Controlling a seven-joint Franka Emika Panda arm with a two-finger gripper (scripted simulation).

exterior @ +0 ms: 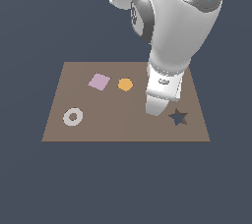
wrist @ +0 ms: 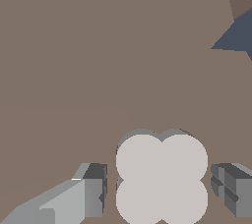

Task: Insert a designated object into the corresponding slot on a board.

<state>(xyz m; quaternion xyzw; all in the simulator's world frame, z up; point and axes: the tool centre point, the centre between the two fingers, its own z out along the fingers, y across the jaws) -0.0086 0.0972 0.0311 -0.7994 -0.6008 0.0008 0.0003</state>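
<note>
Between the two gripper (wrist: 160, 193) fingers (wrist: 93, 191), in the wrist view, lies the off-white clover piece (wrist: 161, 179), flat on the brown board (wrist: 98, 70). A gap shows on each side, so the gripper stands open around it, not touching. Whether the piece sits in its slot I cannot tell; a thin dark edge shows along its upper lobes. Nearby is the star-shaped cutout (exterior: 178, 117). Farther toward the exterior view's left lie an orange hexagon (exterior: 125, 84), a pink square (exterior: 99, 81) and an off-white ring (exterior: 73, 117).
</note>
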